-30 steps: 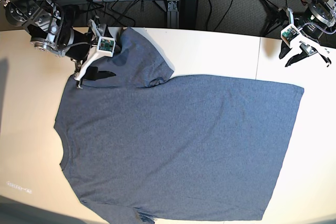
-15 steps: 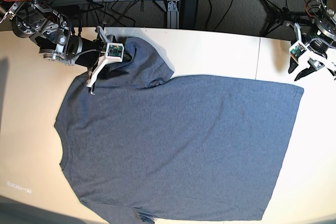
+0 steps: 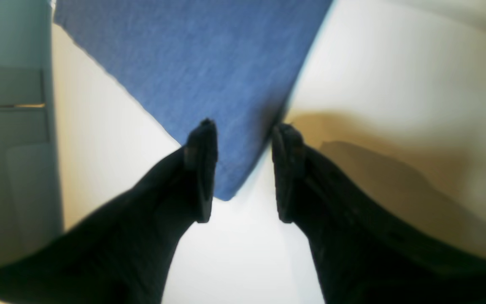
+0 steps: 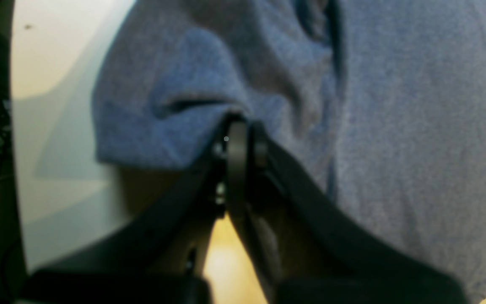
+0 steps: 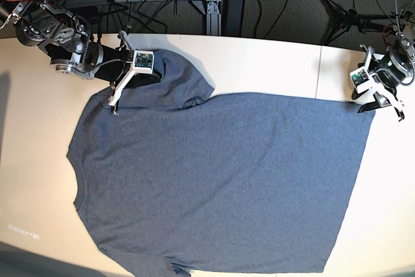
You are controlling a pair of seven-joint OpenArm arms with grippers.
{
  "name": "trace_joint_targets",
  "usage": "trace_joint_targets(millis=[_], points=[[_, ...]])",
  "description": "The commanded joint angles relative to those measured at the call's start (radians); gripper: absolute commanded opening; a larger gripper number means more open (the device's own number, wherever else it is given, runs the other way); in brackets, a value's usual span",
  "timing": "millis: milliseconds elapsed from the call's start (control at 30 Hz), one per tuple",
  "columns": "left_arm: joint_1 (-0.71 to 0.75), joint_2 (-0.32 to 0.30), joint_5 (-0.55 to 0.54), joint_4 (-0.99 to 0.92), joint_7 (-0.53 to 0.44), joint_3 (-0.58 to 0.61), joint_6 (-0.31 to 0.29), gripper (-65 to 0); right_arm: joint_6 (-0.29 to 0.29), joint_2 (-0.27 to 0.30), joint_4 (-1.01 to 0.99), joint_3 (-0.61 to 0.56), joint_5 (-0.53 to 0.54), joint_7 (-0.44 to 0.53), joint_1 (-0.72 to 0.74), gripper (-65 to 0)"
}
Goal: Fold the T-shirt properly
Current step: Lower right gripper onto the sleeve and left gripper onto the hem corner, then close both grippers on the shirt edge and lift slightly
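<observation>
Running out of frame, hiding under the arm

T-shirt (image 5: 220, 180) getting cropped at the base view's bottom edge; sleeve (image 4: 163, 105) blurring and disappearing behind the right gripper (image 4: 236, 139) up close.

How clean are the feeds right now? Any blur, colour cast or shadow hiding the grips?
Left wrist view: soft all over, the left gripper a black silhouette, the T-shirt oversaturated blue, a brown shadow on the table. Right wrist view: the right gripper is blurred and dark against the bunched cloth. Base view: sharp and evenly lit, edges slightly bowed.
</observation>
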Motion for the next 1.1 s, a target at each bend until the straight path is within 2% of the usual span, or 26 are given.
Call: trace_joint_targets(millis=[0,133,533,633,800,900,1067], points=[[-0.008,-0.028,-0.002,-0.006,-0.007,0.000,0.005,-39.4,0.037,0.019,-0.023,-0.003,-0.044,-0.113,-0.006,-65.0],[-0.008,-0.047,-0.006,-0.066,-0.032,0.010,-0.057,-39.3,0.037,0.019,-0.023,-0.003,-0.044,-0.113,-0.005,-65.0],[-0.021,-0.047,0.008,-0.122,-0.060,0.044,-0.056,-39.3,0.037,0.019,-0.023,-0.003,-0.044,-0.113,-0.004,-65.0],[-0.061,-0.047,0.026,-0.141,-0.060,0.097,-0.039,-39.3,0.037,0.019,-0.023,-0.003,-0.044,-0.113,-0.004,-65.0],[-0.184,-0.047,0.042,-0.192,-0.036,0.253,-0.035,-39.3,0.037,0.019,-0.023,-0.003,-0.044,-0.114,-0.005,-65.0],[-0.246,-0.048,0.055,-0.229,-0.026,0.330,-0.010,-39.3,0.037,0.019,-0.023,-0.003,-0.044,-0.114,-0.004,-65.0],[-0.335,-0.047,0.055,-0.285,-0.027,0.440,-0.011,-39.3,0.037,0.019,-0.023,-0.003,-0.044,-0.114,-0.004,-65.0]])
